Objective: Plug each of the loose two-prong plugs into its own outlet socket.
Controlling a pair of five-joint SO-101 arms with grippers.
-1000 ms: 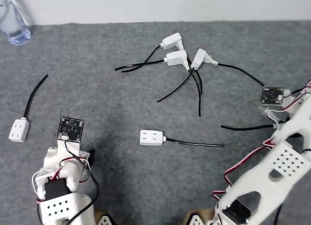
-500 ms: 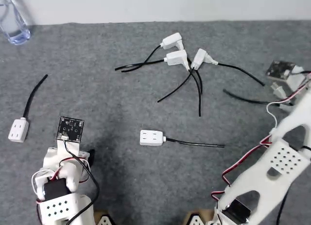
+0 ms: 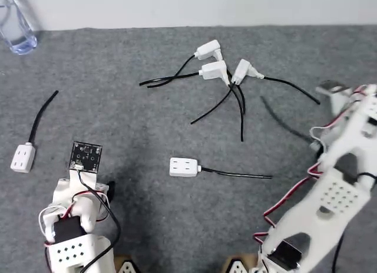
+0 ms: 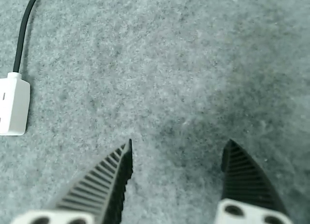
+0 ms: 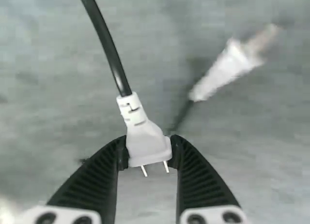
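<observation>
Two-prong plug point(image 5: 141, 132) is sitting in the right gripper point(image 5: 147, 150). Jaws are clamping its white body from both sides, prongs are pointing back twd the wrist, and its black cord point(image 5: 104, 45) is running away over the mat.

Grey felt mat point(image 3: 135, 214) is covering the table. Right arm point(image 3: 336, 190) is stretching up the right edge in the high view. Left arm point(image 3: 73, 232) is sitting low at the near left. Left gripper point(image 4: 179, 145) is hanging over bare mat w/ jaws spread wide, holding nothing.

Clear bottle point(image 3: 15, 25) is standing at the far left corner.

Centre outlet socket point(image 3: 184, 167) is lying mid-mat, w/ its cord going off to the right. Left outlet socket point(image 3: 22, 157) is lying near the left edge, beside the left arm. Both are lying unplugged.

3 outlet sockets w/ plugs already in them are lying close together at far centre, w/ their cords crossing: far socket point(image 3: 209, 49), middle socket point(image 3: 215, 71) and right-hand socket point(image 3: 242, 71).
</observation>
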